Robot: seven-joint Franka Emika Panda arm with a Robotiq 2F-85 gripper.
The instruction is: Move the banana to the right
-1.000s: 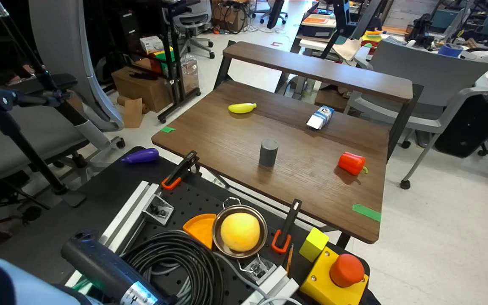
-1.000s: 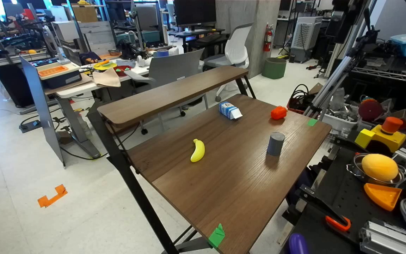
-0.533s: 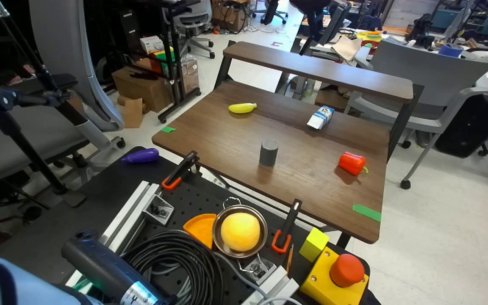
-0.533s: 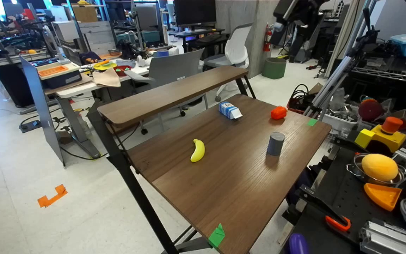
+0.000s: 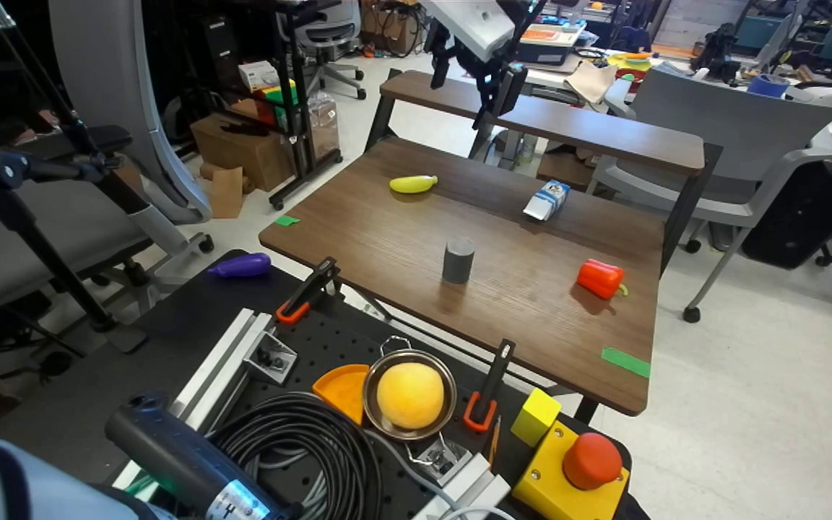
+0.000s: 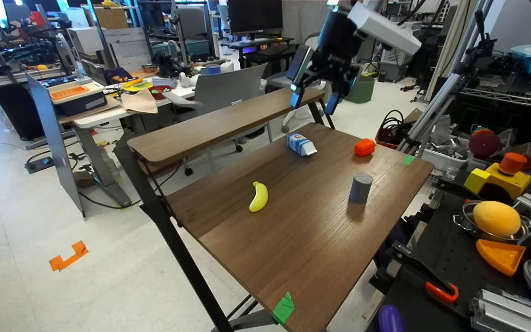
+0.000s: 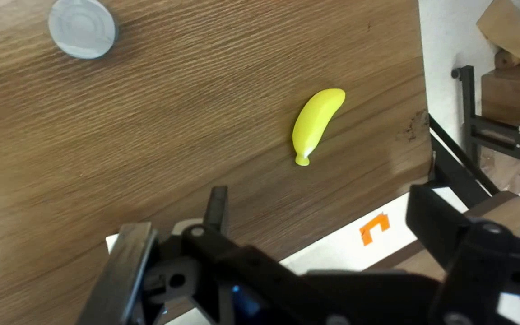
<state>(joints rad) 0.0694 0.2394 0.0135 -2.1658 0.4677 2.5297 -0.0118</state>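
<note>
One banana (image 6: 259, 197): yellow, gently curved, lying on the desk (image 6: 302, 240) near the raised shelf (image 6: 228, 121), well apart from the other things; in the wrist view it sits right of centre, with its stem end turned toward the end effector (image 7: 321, 201).
Fingers (image 7: 217, 210): spread wide, so the end effector is released; in both exterior views it hangs above the desk and partly hides the raised shelf, though how high it hangs is hard to judge from these angles.
Grey cylinder (image 6: 360, 188): standing upright toward the pegboard (image 5: 322, 339) side of the desk; the wrist view shows its round top at upper left.
Carton (image 6: 301, 144): blue and white, lying on its side near the raised shelf, between the banana and the red pepper (image 5: 600, 279) along the desk's length.
Pepper's place: on its side, near the desk's short end farther from the banana; its green stem shows in an exterior view.
Green tape (image 6: 283, 309): two pieces, near the two desk corners on the pegboard side.
Pegboard load: two clamps (image 5: 308, 289) with orange tips, an orange dish (image 5: 341, 390), a coil of black cable (image 5: 300, 408), and a steel pot (image 5: 385, 426) with a yellow ball (image 5: 409, 396) inside.
Yellow box (image 5: 542, 477): red button (image 5: 592, 461) on top, yellow block (image 5: 535, 417) just beside it.
Purple object (image 5: 240, 265): lying on the black surface near the pegboard.
</note>
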